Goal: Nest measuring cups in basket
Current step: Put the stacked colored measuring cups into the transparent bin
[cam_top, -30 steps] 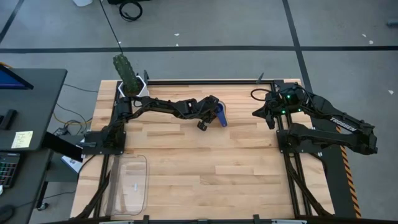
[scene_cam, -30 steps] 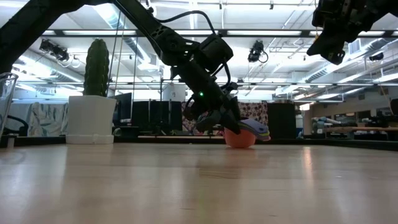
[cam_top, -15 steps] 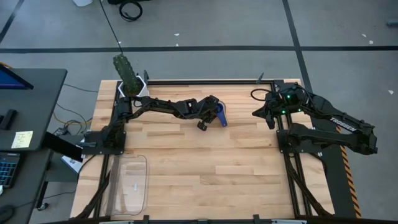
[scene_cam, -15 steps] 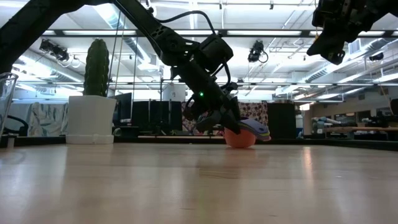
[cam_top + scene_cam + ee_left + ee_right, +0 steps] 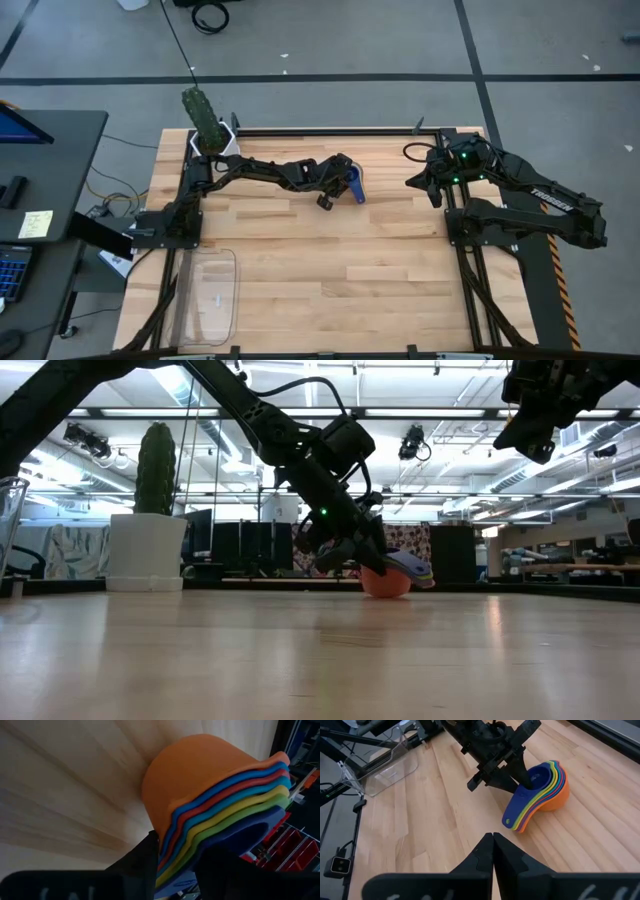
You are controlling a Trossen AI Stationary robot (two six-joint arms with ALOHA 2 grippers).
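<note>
High view shows the left gripper (image 5: 347, 186) jaws clamping the nested measuring cups (image 5: 356, 186) for carrying to the basket (image 5: 208, 297); right gripper (image 5: 424, 184) waits clenched.

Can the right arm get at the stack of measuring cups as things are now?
Probably not cleanly. The left gripper already has its fingers around the measuring cups, with that arm over them. The right gripper waits shut at the table's right side.

Two black jointed arms, looped black cables, green indicator lights, white lettering on the right arm
</note>
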